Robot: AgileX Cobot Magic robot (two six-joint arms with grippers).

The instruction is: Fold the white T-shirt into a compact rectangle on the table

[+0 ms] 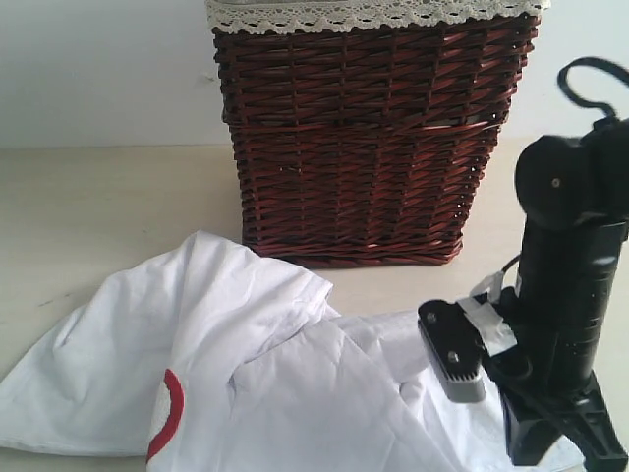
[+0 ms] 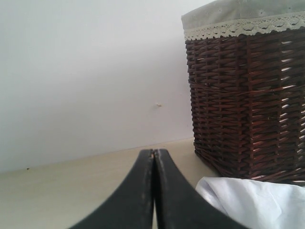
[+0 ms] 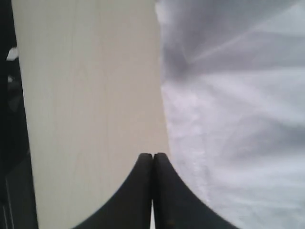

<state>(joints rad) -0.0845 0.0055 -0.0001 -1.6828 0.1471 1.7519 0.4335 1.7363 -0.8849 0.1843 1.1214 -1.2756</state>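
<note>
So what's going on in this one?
A white T-shirt lies rumpled and unfolded on the table in front of a dark brown wicker basket. Neither gripper holds it. The left gripper is shut on nothing, pointing toward the wall beside the basket. The right gripper is shut too, over bare table just beside the shirt's edge. No fold has been made yet.

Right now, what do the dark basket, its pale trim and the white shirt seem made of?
The basket looks like woven wicker, glossy reddish-brown: interlaced strands show. Its trim seems cream lace, with a scalloped openwork edge. The white T-shirt looks like soft matte cloth, perhaps cotton: it creases and drapes.
</note>
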